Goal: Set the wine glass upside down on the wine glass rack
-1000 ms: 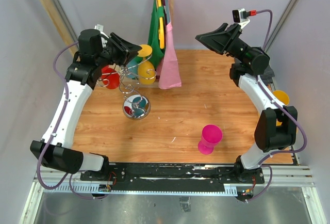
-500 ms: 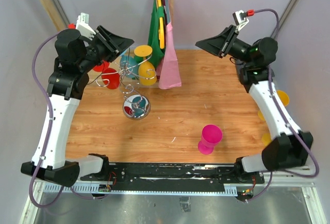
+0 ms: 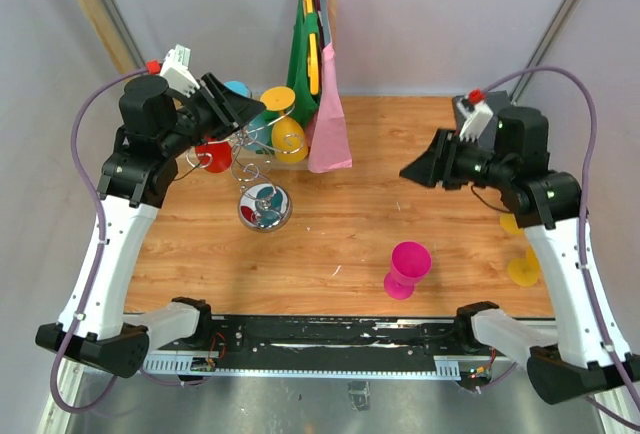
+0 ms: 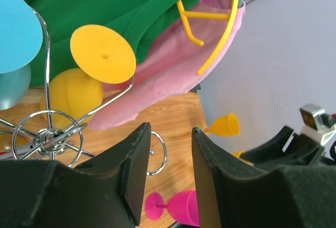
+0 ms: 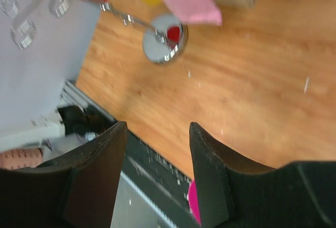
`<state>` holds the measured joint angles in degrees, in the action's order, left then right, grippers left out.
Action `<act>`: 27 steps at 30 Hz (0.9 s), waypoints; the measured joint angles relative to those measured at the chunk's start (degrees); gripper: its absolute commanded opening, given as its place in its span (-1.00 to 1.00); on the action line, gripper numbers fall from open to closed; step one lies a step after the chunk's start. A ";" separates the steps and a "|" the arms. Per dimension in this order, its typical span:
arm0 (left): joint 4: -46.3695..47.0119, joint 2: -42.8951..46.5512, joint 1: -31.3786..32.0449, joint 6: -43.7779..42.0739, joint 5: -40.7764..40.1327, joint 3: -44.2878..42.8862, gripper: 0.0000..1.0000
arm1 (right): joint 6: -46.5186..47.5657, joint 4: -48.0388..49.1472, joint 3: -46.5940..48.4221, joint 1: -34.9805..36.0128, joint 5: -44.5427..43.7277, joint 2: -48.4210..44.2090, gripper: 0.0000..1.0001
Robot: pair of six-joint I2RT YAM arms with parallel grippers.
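Our left gripper has its jaws parted with nothing between them, and it hangs close by the top hooks of the wine glass rack. We see a red glass, a blue glass and a yellow glass on those hooks. Our right gripper is also spread and empty, well above the table on the right. The pink wine glass sits on the table toward the near edge, well apart from both grippers and the rack.
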<state>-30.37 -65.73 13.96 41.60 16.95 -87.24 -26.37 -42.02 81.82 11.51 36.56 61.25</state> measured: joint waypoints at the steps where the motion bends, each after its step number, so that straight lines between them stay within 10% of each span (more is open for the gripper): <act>1: -0.13 0.28 0.20 -0.46 0.00 0.31 -0.16 | 1.14 -3.74 -0.39 1.51 -2.38 -1.16 0.02; 11: 0.11 2.03 0.87 -2.95 0.63 0.96 -0.14 | 1.90 -27.41 -6.47 19.52 -22.91 -5.42 -0.04; 27: 0.70 4.50 0.87 -3.04 1.03 4.44 -0.12 | 0.24 -30.27 -19.87 21.35 -35.10 -5.62 -0.05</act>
<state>-29.67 -61.23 14.83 38.57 17.98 -82.81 -26.13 -72.29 61.95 32.86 1.45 55.64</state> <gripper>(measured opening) 0.438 0.479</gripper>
